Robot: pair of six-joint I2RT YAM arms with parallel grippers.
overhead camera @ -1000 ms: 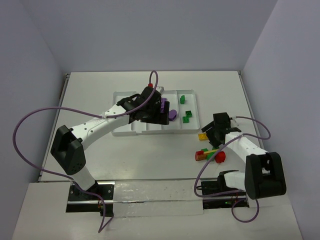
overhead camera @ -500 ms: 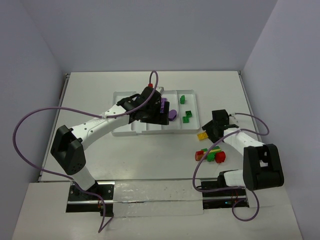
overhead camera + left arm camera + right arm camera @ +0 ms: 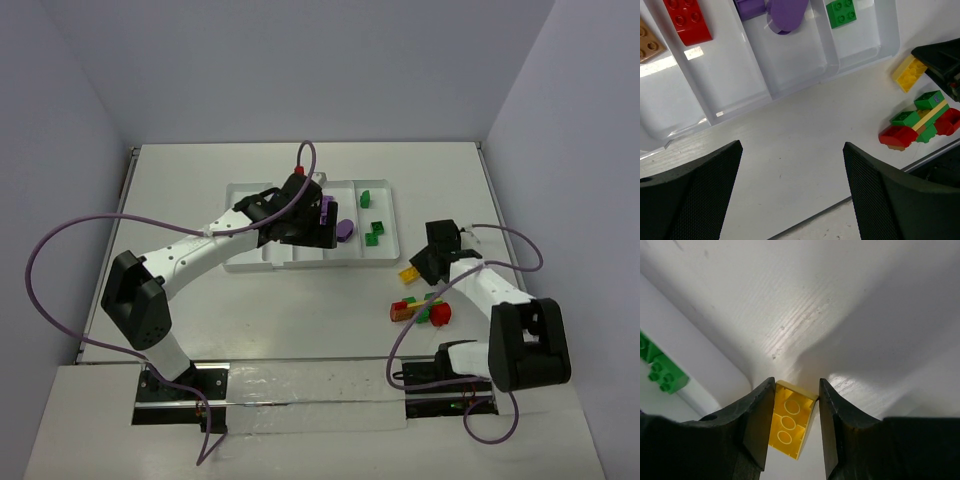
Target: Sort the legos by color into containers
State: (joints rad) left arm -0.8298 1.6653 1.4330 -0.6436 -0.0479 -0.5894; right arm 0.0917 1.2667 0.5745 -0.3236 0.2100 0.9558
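My right gripper (image 3: pixel 796 385) is down on the table just right of the white tray (image 3: pixel 250 256), shut on a yellow lego (image 3: pixel 790 422) that shows its hollow underside; both fingers touch its sides. From above, that yellow lego (image 3: pixel 407 272) pokes out left of the right gripper (image 3: pixel 420 268). My left gripper (image 3: pixel 791 147) hovers open and empty over the tray's near edge (image 3: pixel 740 95). Inside the tray lie a red lego (image 3: pixel 687 20), a brown one (image 3: pixel 647 45), purple pieces (image 3: pixel 777 10) and green legos (image 3: pixel 377 232).
A stuck-together clump of red, green and yellow legos (image 3: pixel 420 310) lies on the table near the right arm, also in the left wrist view (image 3: pixel 920 122). The left arm's purple cable (image 3: pixel 60 250) loops over the table's left side.
My right gripper has shifted slightly and its jaws have come together onto the yellow lego. The left arm has stayed still above the tray.
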